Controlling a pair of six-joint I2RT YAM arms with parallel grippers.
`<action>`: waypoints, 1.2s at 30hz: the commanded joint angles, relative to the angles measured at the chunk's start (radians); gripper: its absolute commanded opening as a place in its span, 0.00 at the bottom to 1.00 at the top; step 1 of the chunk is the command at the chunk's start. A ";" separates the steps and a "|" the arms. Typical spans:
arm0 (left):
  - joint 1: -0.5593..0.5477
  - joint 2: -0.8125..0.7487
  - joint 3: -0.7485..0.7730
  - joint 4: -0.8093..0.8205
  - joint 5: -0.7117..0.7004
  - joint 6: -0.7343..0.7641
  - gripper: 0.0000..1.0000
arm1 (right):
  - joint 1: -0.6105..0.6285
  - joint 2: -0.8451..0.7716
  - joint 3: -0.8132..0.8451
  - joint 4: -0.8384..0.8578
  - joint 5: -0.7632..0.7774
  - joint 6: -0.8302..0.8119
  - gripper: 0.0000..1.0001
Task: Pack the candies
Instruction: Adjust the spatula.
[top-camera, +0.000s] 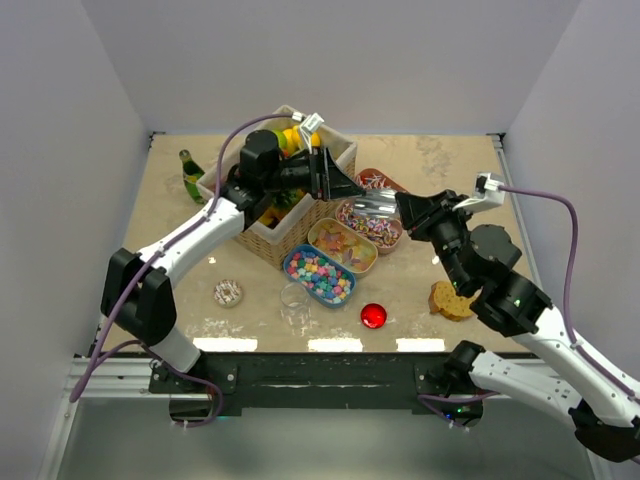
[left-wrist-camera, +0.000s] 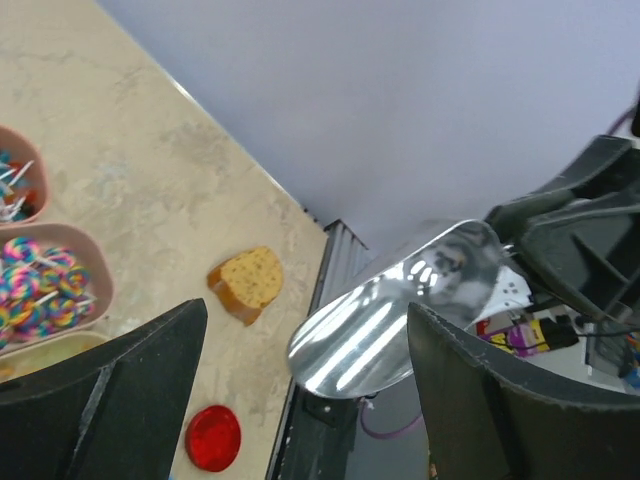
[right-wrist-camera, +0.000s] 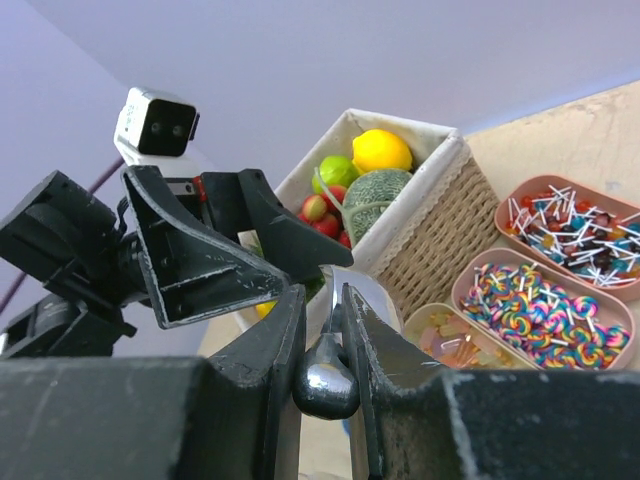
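The candies lie in small trays: pastel pieces in a blue tray (top-camera: 318, 275), orange-yellow gummies in a tan tray (top-camera: 343, 245), swirl lollipops in a pink tray (top-camera: 368, 222) (right-wrist-camera: 545, 310), and round-headed lollipops in a red-brown tray (top-camera: 380, 181) (right-wrist-camera: 575, 225). My right gripper (top-camera: 405, 210) (right-wrist-camera: 322, 300) is shut on the handle of a metal scoop (top-camera: 372, 204) (left-wrist-camera: 400, 310), held empty above the swirl lollipop tray. My left gripper (top-camera: 345, 183) (left-wrist-camera: 305, 320) is open and empty, just left of the scoop's bowl, over the basket's edge.
A wicker basket (top-camera: 262, 232) of toy fruit stands at the back left, with a green bottle (top-camera: 190, 175) beside it. A sprinkled doughnut (top-camera: 228, 292), a clear cup (top-camera: 295, 303), a red lid (top-camera: 373, 315) and a cake slice (top-camera: 452, 300) lie near the front.
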 joint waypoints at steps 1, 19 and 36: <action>-0.021 0.012 -0.027 0.292 0.134 -0.147 0.82 | -0.003 -0.016 0.045 0.066 -0.037 0.036 0.00; 0.002 0.032 0.028 0.192 0.188 -0.084 0.00 | -0.003 0.032 0.099 -0.002 -0.014 0.015 0.00; 0.295 0.116 0.424 -0.640 0.113 0.419 0.00 | -0.119 0.286 0.162 -0.095 -0.306 -0.128 0.93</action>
